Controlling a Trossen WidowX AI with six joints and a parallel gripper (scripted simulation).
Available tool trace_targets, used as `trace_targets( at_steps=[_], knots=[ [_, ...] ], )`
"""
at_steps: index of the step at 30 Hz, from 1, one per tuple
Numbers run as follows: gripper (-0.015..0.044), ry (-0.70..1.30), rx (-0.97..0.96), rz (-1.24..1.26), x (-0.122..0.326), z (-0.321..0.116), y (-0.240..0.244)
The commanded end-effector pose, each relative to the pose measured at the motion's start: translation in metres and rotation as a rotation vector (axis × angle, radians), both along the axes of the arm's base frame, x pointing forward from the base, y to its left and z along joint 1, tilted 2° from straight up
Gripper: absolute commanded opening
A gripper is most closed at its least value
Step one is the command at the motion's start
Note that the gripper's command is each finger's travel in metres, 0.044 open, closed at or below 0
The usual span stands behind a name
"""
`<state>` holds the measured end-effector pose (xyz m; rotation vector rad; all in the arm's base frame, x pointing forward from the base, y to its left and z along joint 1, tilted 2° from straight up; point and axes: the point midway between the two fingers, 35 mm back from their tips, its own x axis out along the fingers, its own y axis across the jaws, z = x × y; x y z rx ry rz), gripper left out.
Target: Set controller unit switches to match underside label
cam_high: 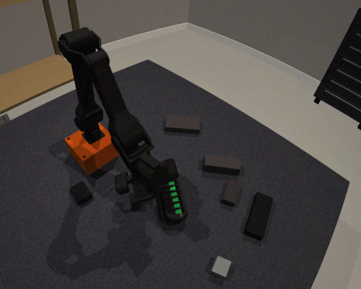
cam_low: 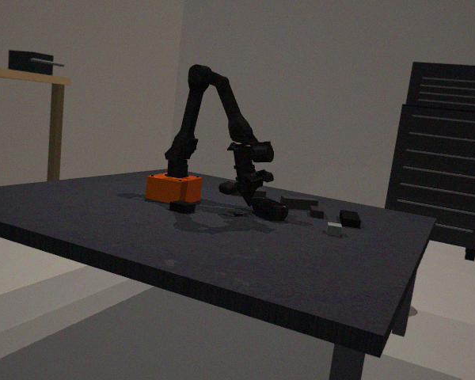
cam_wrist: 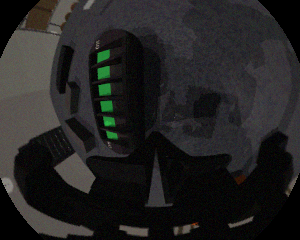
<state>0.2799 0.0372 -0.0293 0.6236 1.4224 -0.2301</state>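
The dark grey controller unit (cam_high: 167, 211) (cam_low: 269, 209) (cam_wrist: 133, 90) is in the middle of the bench. Its six switches show their green ends in a row along the top; which ends are down is too dark to tell. In the wrist view, much of its side wall shows and it looks somewhat tilted, but I cannot tell how far. The label on its underside is hidden. My gripper (cam_low: 249, 203) (cam_wrist: 155, 134) is shut and empty, pointing down, with its tips low beside one end of the unit. Whether they touch it is unclear.
Brown blocks (cam_high: 182, 123) (cam_high: 222, 164) (cam_high: 231, 192) and a long black block (cam_high: 259, 216) (cam_low: 349, 218) (cam_wrist: 65, 68) lie beyond the unit. A pale cube (cam_high: 221, 267) (cam_low: 334, 229) is near the front. A small black block (cam_high: 80, 192) (cam_low: 182, 207) lies by the orange base (cam_high: 101, 158) (cam_low: 166, 188).
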Motion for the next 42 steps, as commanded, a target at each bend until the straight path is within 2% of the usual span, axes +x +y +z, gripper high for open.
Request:
trace_targets(
  at_steps=[1, 42],
  knots=[
    [0.0000, 0.002, 0.004, 0.005, -0.001, -0.007, 0.000],
    [0.0000, 0.004, 0.006, 0.005, 0.004, -0.017, 0.009]
  ],
)
